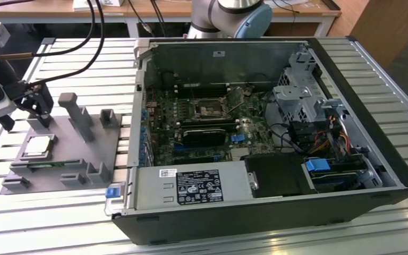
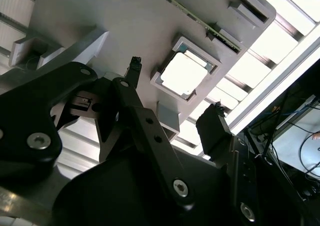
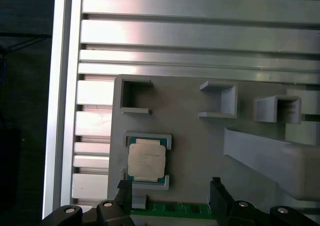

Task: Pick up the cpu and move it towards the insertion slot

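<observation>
Hovering over the grey fixture [image 1: 83, 154] at the exterior view's left, the claw [image 1: 40, 109] is spread wide and carries nothing. The cpu [image 1: 40, 144] lies flat in its nest on that fixture, untouched. The slot [image 1: 210, 110] is well apart from it, down on the board inside the open case [image 1: 261, 223] that stands on the slatted bench [image 1: 48, 223].

The pick looks like the likeliest place for trouble. In the first wrist view the cpu sits nearer one finger than the other, not centred in the gap. A straight drop from this pose would probably put a fingertip on the nest's raised rim or on the lid rather than beside the edges. The chip is thin and its sides give little to hold, so a lopsided squeeze could tip it, wedge it against the nest corners or let it slide out on the lift. A green strip [image 3: 180, 206] lies just beside the nest, and a tall post [image 1: 73, 114] rises near the claw. Either could be clipped if the approach drifts.

The carry has its own hazard. The slot sits low, past the case wall and among cables and brackets, so a shallow path could knock the chip loose.
</observation>
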Motion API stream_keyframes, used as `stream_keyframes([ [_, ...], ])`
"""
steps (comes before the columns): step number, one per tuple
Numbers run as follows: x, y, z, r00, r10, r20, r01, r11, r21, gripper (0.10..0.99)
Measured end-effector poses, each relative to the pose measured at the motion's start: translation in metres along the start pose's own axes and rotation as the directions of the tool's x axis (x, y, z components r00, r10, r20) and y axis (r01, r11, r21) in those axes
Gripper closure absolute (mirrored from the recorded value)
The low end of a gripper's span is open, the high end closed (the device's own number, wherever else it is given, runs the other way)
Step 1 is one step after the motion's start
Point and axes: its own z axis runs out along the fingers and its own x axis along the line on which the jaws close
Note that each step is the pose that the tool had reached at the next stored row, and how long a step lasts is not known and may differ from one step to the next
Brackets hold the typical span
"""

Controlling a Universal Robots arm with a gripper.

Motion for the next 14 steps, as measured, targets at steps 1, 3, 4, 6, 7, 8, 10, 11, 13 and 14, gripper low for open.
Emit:
stream_keyframes([
  [1,0.0000,0.0000,0.0002,1.0000,0.000,0.0000,0.000,1.0000,0.000,0.365],
  [3,0.0000,0.0000,0.0005,1.0000,0.000,-0.0001,0.000,1.0000,0.000,0.365],
  [4,0.0000,-0.0001,0.0007,1.0000,0.000,-0.0001,0.000,1.0000,0.000,0.365],
  [6,0.0000,-0.0001,0.0011,1.0000,0.000,0.0000,0.000,1.0000,0.000,0.365],
  [7,0.0000,-0.0001,0.0012,1.0000,0.000,-0.0001,0.000,1.0000,0.000,0.365],
  [8,0.0000,-0.0001,0.0014,1.0000,0.000,-0.0001,0.000,1.0000,0.000,0.365],
  [10,0.0000,-0.0001,0.0019,1.0000,0.000,0.0001,0.000,1.0000,0.000,0.365],
  [11,0.0000,-0.0001,0.0024,1.0000,0.000,0.0002,0.000,1.0000,0.000,0.365],
  [13,0.0002,-0.0002,0.0029,1.0000,0.000,-0.0001,0.000,1.0000,0.000,0.365],
  [14,0.0003,-0.0003,0.0034,1.0000,0.000,-0.0001,0.000,1.0000,0.000,0.365],
])
